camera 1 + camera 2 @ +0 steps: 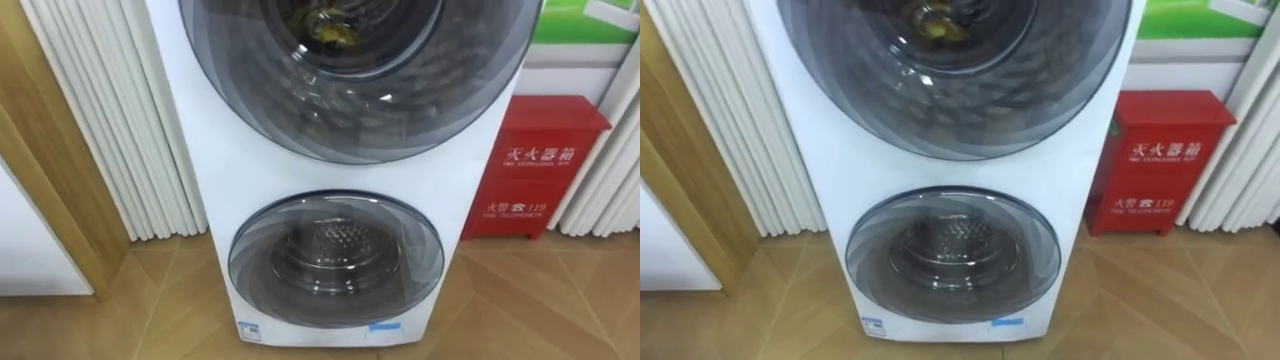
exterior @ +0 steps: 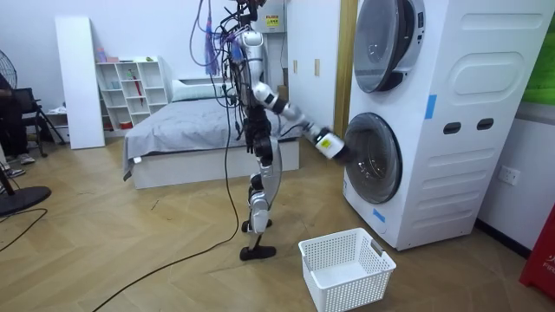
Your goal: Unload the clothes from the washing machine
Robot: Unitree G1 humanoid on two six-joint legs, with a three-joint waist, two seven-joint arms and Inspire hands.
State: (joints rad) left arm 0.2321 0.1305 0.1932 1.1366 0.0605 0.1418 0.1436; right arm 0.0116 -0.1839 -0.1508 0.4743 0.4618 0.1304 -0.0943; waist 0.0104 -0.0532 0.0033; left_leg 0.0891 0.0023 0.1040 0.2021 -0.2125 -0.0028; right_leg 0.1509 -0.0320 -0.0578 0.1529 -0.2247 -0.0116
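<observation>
Step in hand: getting the upper door of the stacked washing machine (image 1: 225, 170) open. Both round doors shut, no laundry out yet.

Clothes: yellowish bundle (image 1: 325, 25) behind the glass of the upper door (image 1: 360, 95), probably the load. Lower drum (image 1: 338, 236) looks bare, just perforated steel.

Doing it well:
- Hook fingers at the door's rim on the side away from the hinge; cannot tell which side that is.
- Pull back along the door's swing, no sideways yank.
- Leave room for the door to swing clear.
- Once open, reach deep and close round cloth, not the drum lip.
- Carry to the white laundry basket (image 2: 347, 264) on the floor just in front of the machine.
- Worth checking which drum really holds the load before committing.

Room view gives the stance: upright on the wood floor, facing the machine, bed (image 2: 199, 121) behind. One arm stretched out, by the body likely the right, with the right hand (image 2: 332, 146) out to the robot's right, short of the machine. Too small to read: cannot tell if released or clenched.

Eye views give the glass, the drum contents, and a red fire-extinguisher cabinet (image 1: 535, 165) on the robot's right.
</observation>
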